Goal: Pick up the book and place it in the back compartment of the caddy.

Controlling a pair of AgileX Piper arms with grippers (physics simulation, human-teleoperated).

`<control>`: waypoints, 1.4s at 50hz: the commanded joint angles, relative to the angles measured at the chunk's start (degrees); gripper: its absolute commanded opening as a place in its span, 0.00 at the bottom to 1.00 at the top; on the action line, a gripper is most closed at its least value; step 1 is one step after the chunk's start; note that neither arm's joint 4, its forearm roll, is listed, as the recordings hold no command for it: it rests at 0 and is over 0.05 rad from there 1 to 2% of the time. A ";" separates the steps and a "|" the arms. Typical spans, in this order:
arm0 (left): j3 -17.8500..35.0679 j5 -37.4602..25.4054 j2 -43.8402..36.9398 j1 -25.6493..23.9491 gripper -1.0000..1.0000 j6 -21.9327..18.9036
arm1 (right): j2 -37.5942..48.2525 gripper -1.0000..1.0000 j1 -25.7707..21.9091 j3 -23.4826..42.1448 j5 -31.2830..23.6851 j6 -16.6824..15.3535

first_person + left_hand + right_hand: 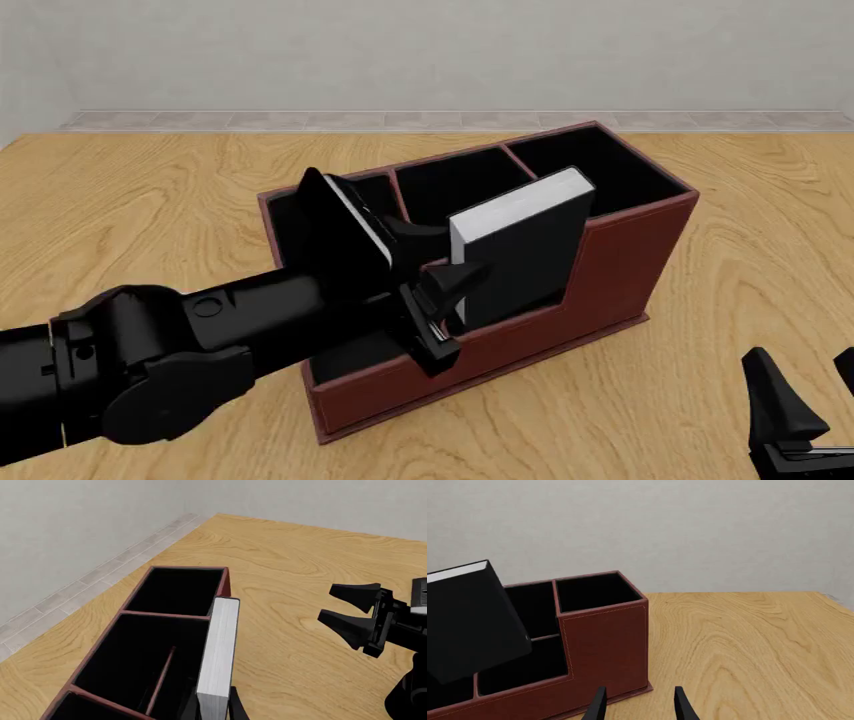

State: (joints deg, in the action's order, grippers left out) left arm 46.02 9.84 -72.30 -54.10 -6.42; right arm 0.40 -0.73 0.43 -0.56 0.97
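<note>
The black-covered book [527, 250] with white page edges [220, 650] hangs tilted, my left gripper [451, 312] shut on its near end. Its lower edge dips behind the low-cut wall of the reddish-brown caddy [614, 270], into the small low-walled cell that is the back compartment [527, 667]. In the right wrist view the book's cover [474, 625] hides part of that cell. My right gripper [811, 420] stands open and empty over the table, apart from the caddy's tall corner [604, 640].
The tall-walled square cell [587, 165] and a middle cell [454, 185] lie beyond the book. A long cell is mostly hidden under my left arm [200, 340]. Bare wooden table [747, 230] surrounds the caddy, and a grey wall runs behind it.
</note>
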 commanded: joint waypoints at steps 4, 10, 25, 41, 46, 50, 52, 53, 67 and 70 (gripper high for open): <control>2.09 1.92 -4.19 1.79 0.00 -1.67 | 0.00 1.00 0.01 0.00 0.00 0.00; 1.73 4.17 -6.89 2.40 0.00 -1.34 | 0.00 1.00 0.00 0.00 0.00 0.00; 1.12 7.13 -10.49 3.93 0.00 -0.92 | 0.00 1.00 0.00 0.00 0.00 0.01; 0.62 9.09 -13.08 6.81 0.00 -0.63 | 0.00 1.00 0.01 0.00 0.00 0.01; -0.36 10.43 -13.77 7.24 0.00 -0.44 | 0.00 1.00 0.00 0.00 0.00 0.01; -0.57 11.03 -14.66 7.46 0.00 -0.67 | 0.01 1.00 -0.02 0.00 0.00 -0.01; -0.48 11.37 -15.08 7.76 0.00 -0.41 | 0.00 1.00 0.01 0.00 0.00 0.00; -0.31 11.26 -15.18 7.86 0.00 -0.22 | 0.00 1.00 0.00 0.00 0.00 -0.02; -0.67 13.44 -17.15 6.91 0.00 0.28 | -0.01 1.00 -0.01 0.00 0.00 -0.01; -0.39 13.98 -17.84 6.87 0.00 0.42 | 0.01 1.00 0.00 0.00 0.00 -0.02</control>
State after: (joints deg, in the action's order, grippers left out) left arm 44.85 22.22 -89.02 -46.99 -5.09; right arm 0.40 -0.73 0.43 -0.56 0.97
